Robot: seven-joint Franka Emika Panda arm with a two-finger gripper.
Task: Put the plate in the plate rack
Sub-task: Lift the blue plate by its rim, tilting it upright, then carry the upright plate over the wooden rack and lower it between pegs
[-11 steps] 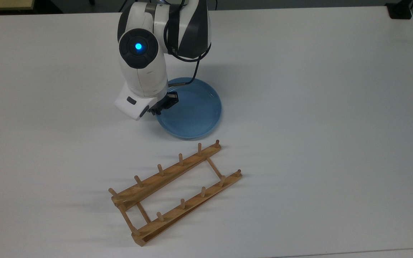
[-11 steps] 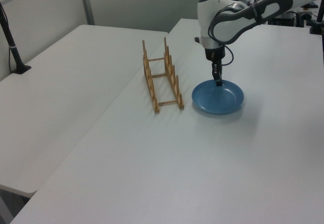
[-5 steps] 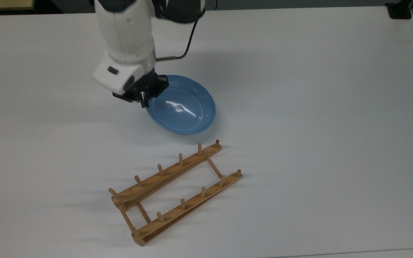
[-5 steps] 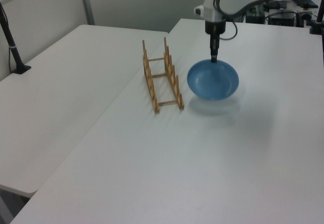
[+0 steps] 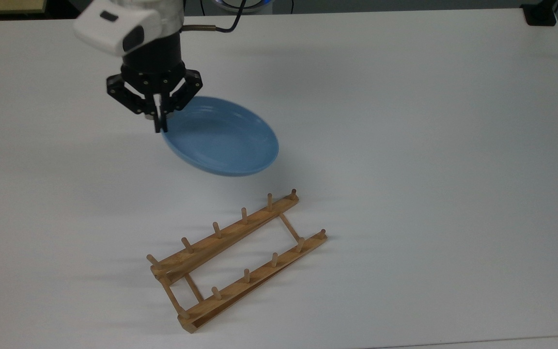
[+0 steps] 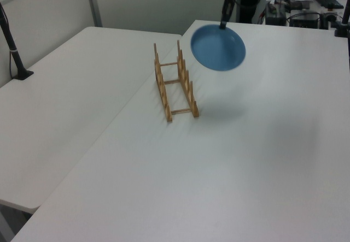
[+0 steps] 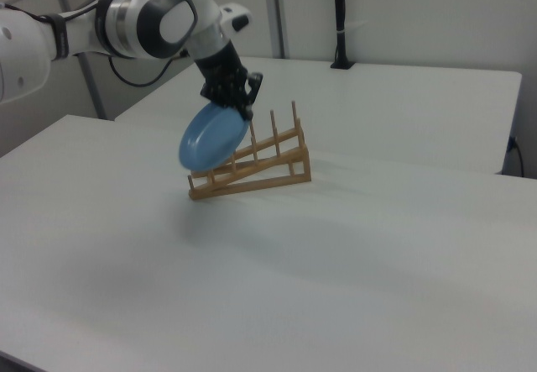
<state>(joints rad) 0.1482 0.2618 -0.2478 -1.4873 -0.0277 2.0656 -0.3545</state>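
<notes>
Item: plate (image 5: 221, 138), glossy, rigid, probably slick and breakable; gripper (image 5: 159, 123) pinched on its rim.

Top view: plate airborne, tilted, at 12 o'clock from plate rack (image 5: 235, 257); held at its 10 o'clock edge. Left view: plate (image 6: 218, 47) hangs at 2 o'clock from rack (image 6: 175, 83), open table (image 6: 262, 160) beneath. Right view: plate (image 7: 211, 139) overlaps rack (image 7: 252, 166); pegs call for clearance.

Glossy light-blue plate (image 5: 221, 138) hangs tilted from the claw (image 5: 159, 123); the wooden pegged plate rack (image 5: 238, 259) lies well below it.
</notes>
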